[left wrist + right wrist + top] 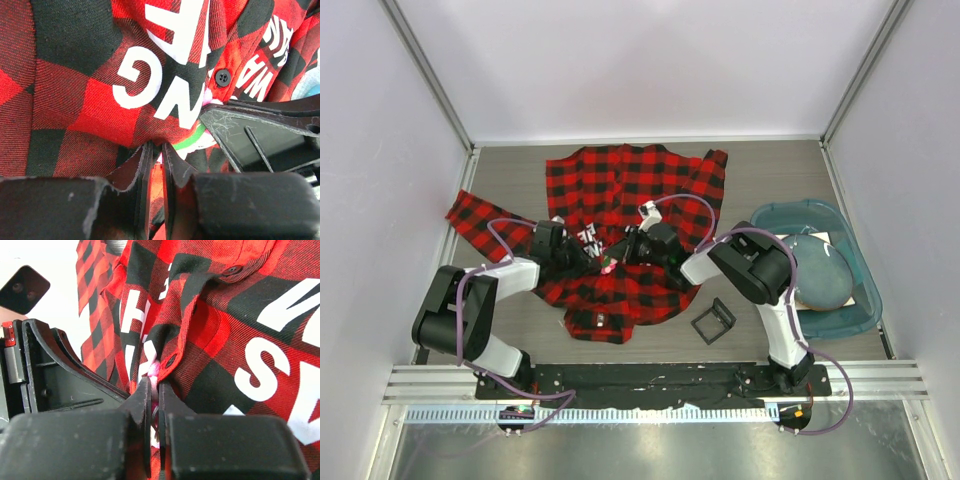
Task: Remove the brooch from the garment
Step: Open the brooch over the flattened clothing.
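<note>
One grip is set: left gripper (156, 146) nips the garment (630, 185), right gripper (154, 382) is starting to open by the brooch (608, 266).

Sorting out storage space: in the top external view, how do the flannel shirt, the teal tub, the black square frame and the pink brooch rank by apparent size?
1. garment, clearly the largest
2. teal tub
3. black square frame
4. brooch, only a pink speck showing

All lie at table level, so nearness hardly skews this.
</note>
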`<move>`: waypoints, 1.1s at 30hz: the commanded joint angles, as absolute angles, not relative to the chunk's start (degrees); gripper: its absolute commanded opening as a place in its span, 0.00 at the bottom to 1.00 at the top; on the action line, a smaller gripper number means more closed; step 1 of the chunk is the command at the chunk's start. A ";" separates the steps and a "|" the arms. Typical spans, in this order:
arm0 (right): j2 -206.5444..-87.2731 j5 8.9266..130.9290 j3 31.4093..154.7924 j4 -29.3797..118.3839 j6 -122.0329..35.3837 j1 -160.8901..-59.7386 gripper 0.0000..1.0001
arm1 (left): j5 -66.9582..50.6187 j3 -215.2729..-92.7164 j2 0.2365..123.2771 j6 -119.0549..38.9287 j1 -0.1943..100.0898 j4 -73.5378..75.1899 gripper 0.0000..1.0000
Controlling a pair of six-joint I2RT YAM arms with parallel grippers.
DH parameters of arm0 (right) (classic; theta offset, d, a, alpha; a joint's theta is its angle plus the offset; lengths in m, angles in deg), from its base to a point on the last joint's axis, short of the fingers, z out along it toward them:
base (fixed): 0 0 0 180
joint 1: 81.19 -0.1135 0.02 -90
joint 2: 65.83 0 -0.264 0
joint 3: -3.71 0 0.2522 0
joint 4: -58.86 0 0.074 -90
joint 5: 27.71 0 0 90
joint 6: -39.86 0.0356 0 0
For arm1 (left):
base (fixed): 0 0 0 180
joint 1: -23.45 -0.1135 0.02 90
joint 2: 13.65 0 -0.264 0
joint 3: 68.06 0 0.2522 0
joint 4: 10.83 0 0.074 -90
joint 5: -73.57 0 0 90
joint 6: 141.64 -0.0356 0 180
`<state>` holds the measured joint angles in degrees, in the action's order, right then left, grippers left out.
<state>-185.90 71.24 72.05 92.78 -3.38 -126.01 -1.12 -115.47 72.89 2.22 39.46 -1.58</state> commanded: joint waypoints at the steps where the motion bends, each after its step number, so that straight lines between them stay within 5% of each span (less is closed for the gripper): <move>1: -187.29 79.42 71.52 106.35 -2.59 -124.87 0.04 | -1.93 -114.70 74.68 2.32 39.36 -0.32 0.16; 2: -186.94 80.56 71.69 106.10 -2.50 -124.70 0.14 | -1.84 -114.52 74.33 2.24 39.44 -0.24 0.16; 3: -186.59 80.65 71.61 105.92 -2.33 -124.52 0.35 | -1.84 -114.43 74.16 2.23 39.44 -0.23 0.16; 7: -184.04 81.27 69.77 105.56 -0.31 -124.25 0.53 | -1.32 -114.52 73.71 2.32 39.44 -0.06 0.16; 16: -185.09 81.53 68.09 107.32 1.45 -124.17 0.55 | -0.61 -114.96 73.89 2.32 39.36 -0.32 0.16; 25: -187.29 82.24 68.71 110.04 3.12 -123.81 0.25 | -0.61 -114.96 73.80 2.06 39.36 -0.23 0.16; 30: -186.16 81.62 68.00 109.35 2.77 -123.11 0.53 | -0.96 -114.87 73.63 2.06 39.36 -0.23 0.16; 33: -185.45 81.45 69.58 105.57 1.02 -123.46 0.59 | -0.61 -114.96 74.06 2.06 39.44 -0.41 0.16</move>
<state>-187.34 81.07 68.10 105.41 2.66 -123.43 -0.36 -115.43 73.09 2.40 39.44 -1.34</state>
